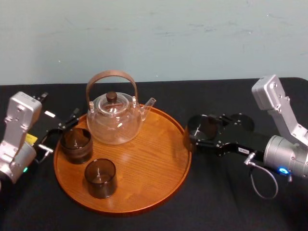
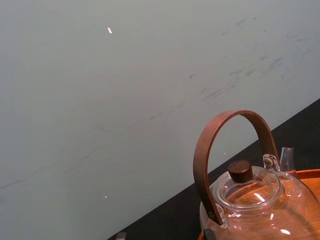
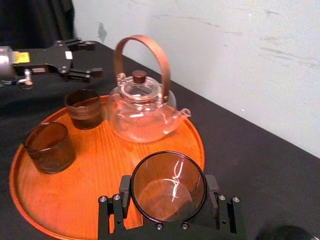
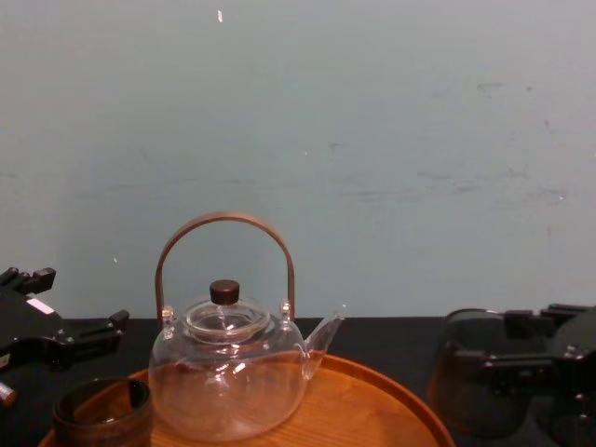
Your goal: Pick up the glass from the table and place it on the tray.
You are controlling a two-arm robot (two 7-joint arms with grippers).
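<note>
With the right gripper (image 1: 206, 134) clenched around the smoky, thin-walled round glass (image 1: 199, 126), just outside the right rim of the tray (image 1: 159, 178), lift clear of that low raised rim and set down on the bare grained wood at the tray's right side, well apart from the clear teapot (image 1: 114, 120) and the two dark cups (image 1: 100, 178). Go gently: slick, brittle cylinder on smooth polished wood. Leave the left gripper (image 1: 57, 134), fingers spread and empty, beside the tray's left edge.
</note>
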